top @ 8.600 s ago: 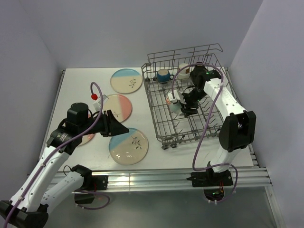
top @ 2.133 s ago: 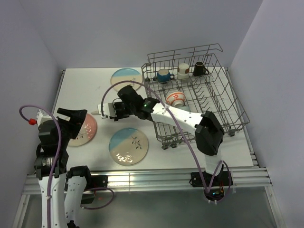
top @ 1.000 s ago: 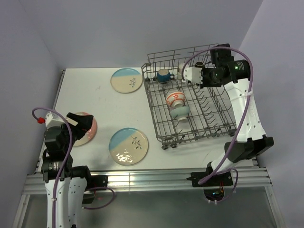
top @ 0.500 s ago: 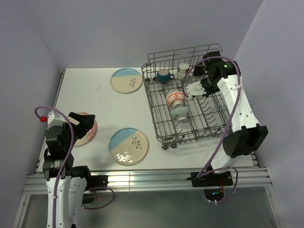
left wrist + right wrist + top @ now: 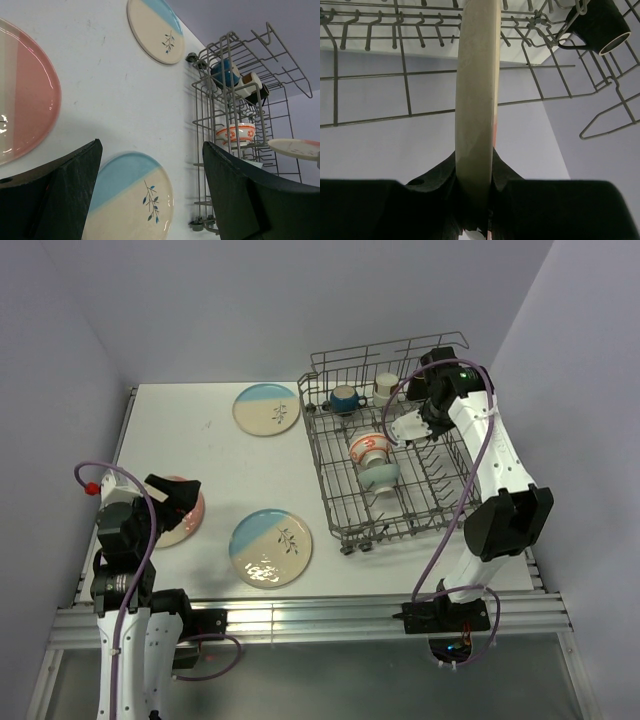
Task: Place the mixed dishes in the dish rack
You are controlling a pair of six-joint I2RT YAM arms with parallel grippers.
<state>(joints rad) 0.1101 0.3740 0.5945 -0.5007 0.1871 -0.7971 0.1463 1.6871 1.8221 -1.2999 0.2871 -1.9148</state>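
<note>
Pinching plate (image 5: 476, 100) rim, edgewise above rack (image 5: 335, 500)

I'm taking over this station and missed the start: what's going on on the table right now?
The right gripper is shut on a cream-and-pink ceramic plate, holding it edge-on above the grey wire dish rack. The rack already holds a small orange-red bowl, a pale teal bowl, a blue mug and a dark mug. The left gripper hovers open by a pink-and-cream plate on the white table. Two blue-and-cream plates also wait there.
</note>
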